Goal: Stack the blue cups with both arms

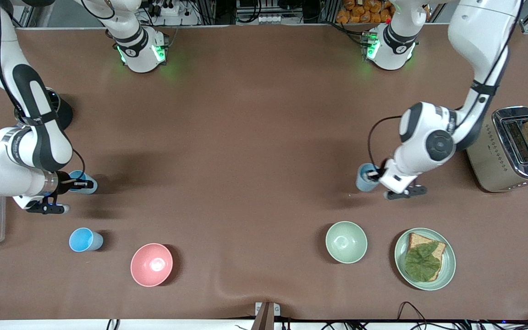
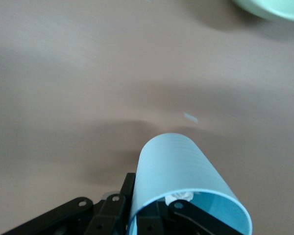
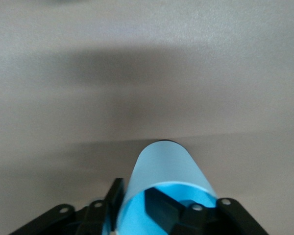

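The right gripper (image 1: 78, 184) is closing on the rim of a bright blue cup (image 3: 159, 188), with another blue cup (image 1: 85, 239) standing free nearby. The left gripper (image 1: 376, 175) clamps a paler blue cup (image 2: 179, 183) by its wall, near the green bowl (image 1: 346, 241).

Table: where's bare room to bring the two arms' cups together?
Widest bare patch: table middle, between right pincer closing on sky-blue cup and left pincer holding grey-blue cup. Crowded nearer the camera: spare blue cup, pink bowl, green bowl, plate.
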Available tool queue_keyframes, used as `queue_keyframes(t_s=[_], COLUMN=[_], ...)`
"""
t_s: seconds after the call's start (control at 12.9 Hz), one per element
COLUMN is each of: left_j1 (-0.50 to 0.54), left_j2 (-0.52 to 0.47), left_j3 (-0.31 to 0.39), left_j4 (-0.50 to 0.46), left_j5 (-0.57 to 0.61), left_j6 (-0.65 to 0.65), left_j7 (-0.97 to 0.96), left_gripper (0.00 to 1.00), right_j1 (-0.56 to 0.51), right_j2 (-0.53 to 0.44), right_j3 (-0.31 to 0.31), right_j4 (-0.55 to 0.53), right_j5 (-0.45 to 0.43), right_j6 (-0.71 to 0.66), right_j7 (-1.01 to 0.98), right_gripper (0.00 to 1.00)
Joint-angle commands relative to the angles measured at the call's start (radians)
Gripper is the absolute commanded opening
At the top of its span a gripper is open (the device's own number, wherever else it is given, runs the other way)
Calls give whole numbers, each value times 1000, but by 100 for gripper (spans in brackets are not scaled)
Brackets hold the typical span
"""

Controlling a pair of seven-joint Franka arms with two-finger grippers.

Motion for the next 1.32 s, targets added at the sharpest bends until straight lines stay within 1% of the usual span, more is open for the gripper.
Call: queue_keyframes(t_s=[0.0,0.15,0.39,0.54,0.62,0.77,0.85,0.93,1.01,1.08,1.16,1.24], left_j1=[-116,-296,-478,-556,-578,-584,-586,-584,-583,-580,-572,-566], left_j2=[27,91,249,323,341,360,360,357,351,336,311,274], left_j3=[-77,-74,-72,-69,-65,-60,-60,-60,-60,-56,-56,-54], left_j4=[66,156,333,399,415,415,415,415,415,416,416,416], left_j5=[-10,-9,-6,-3,-1,0,0,2,4,7,5,7], left_j6=[-37,-37,-37,-37,-37,-36,-37,-37,-37,-37,-46,-83], left_j7=[-236,-455,-716,-795,-804,-806,-804,-804,-806,-806,-807,-807], left_gripper=[0,0,0,0,0,0,25,47,89,100,100,100], right_j1=[0,1,4,13,36,84,102,127,157,196,244,304], right_j2=[15,12,6,-10,-25,-53,-66,-82,-99,-119,-129,-146], right_j3=[11,12,12,15,18,18,18,18,20,23,25,25], right_j4=[-24,-24,-22,-22,-22,-22,-21,-18,-8,5,25,36], right_j5=[1,1,2,5,5,5,5,5,7,16,22,33], right_j6=[-1,-8,-21,-44,-67,-104,-118,-141,-173,-210,-247,-282], right_j7=[14,14,17,57,110,192,222,264,326,412,496,590], right_gripper=[0,0,0,0,0,0,0,0,0,0,0,0])
